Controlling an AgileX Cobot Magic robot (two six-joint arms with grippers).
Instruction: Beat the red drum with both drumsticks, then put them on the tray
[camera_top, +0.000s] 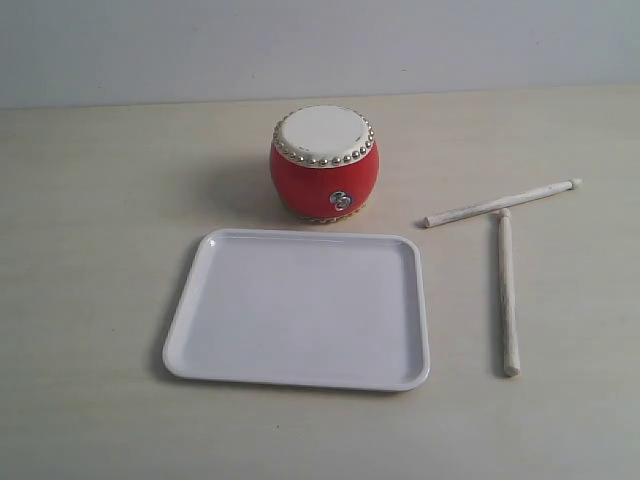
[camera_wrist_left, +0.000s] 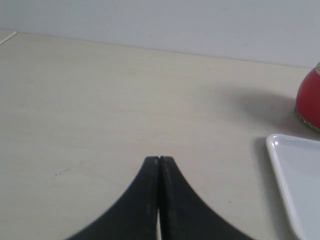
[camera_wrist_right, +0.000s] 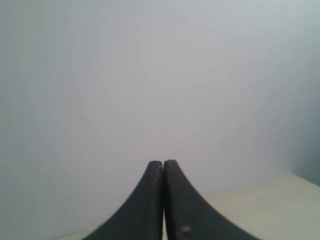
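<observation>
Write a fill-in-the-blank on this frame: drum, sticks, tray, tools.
The ____ drum stands behind the tray in the exterior view. Both drumsticks lie on the ____, not the tray. The left tool and right tool are both ____.
Missing: red; table; shut.

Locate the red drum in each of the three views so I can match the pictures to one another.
Exterior view: the red drum stands upright at upper centre, just behind the tray.
Left wrist view: only a slice of the red drum shows, cut off by the frame's edge, just beyond a rounded corner of the tray.
Right wrist view: not in it.
Shared landmark: the tray, seen in the exterior and left wrist views.
</observation>
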